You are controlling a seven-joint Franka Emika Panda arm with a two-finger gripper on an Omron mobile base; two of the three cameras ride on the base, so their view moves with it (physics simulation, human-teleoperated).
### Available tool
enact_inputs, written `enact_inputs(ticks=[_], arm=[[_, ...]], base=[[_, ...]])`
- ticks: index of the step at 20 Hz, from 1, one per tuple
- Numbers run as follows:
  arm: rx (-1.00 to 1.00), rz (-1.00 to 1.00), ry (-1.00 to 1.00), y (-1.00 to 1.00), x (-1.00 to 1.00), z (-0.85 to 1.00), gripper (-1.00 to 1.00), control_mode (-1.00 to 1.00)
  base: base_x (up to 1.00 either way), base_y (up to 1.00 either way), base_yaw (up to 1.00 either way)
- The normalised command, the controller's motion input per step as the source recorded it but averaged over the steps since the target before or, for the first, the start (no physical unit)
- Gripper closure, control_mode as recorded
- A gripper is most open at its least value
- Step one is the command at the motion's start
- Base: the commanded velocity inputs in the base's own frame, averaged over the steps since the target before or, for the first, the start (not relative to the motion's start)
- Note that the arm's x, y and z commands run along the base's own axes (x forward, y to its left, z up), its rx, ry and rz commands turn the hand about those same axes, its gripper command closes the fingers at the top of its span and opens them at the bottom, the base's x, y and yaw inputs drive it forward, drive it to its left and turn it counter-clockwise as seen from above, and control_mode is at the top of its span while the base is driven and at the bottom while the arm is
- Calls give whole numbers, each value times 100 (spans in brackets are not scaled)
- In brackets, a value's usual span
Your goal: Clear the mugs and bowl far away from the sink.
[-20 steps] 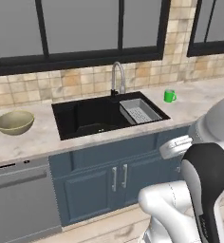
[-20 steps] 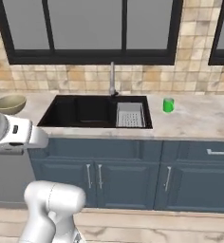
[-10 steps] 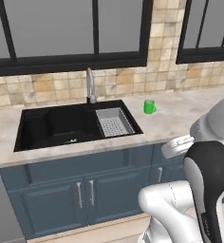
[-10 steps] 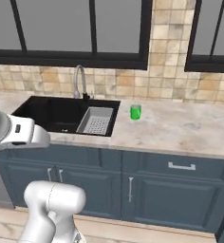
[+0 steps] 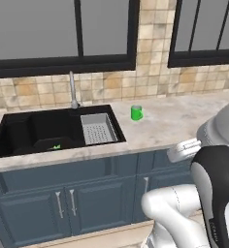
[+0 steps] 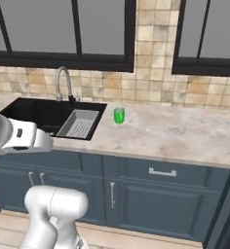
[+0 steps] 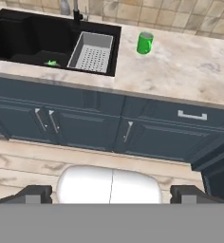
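Green mug: small bright green handled mug (image 5: 137,112) (image 6: 119,115) (image 7: 144,42), upright on the speckled beige stone counter (image 5: 174,121) (image 6: 185,133) (image 7: 190,66), just beside the sink's right end; by my reading too near the basin to count as cleared, so likely the next piece to shift.
Sink: black rectangular recessed basin (image 5: 39,131) (image 6: 39,112) (image 7: 28,38) set into the counter, with something small and green lying on its floor, too small to identify.
Drainer: grey perforated tray (image 5: 98,129) (image 6: 80,122) (image 7: 91,51) seated in the basin's right portion, between the basin floor and the mug.
Faucet: curved metal spout (image 5: 73,89) (image 6: 62,82) at the back rim, arched over the basin.
Cabinets: dark blue doors and drawers with metal handles (image 5: 63,203) (image 6: 151,189) (image 7: 133,128) beneath the counter.
Gripper: two dark fingertips (image 7: 35,193) spread wide with nothing between them; gripper (image 7: 112,195) held high and back over the floor, well apart from the mug, looking down at the counter, apparently a carried pose suited to approaching.
Stage: judged early; no grasp begun.
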Motion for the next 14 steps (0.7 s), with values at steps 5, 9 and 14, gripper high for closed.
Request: enact_inputs(ticks=[5, 9, 14], arm=[[0, 0, 0, 0, 0, 0, -100, 100], [0, 0, 0, 0, 0, 0, -100, 100], [0, 0, 0, 0, 0, 0, -100, 100]], base=[[53, -19, 6], [44, -41, 7], [40, -55, 10]])
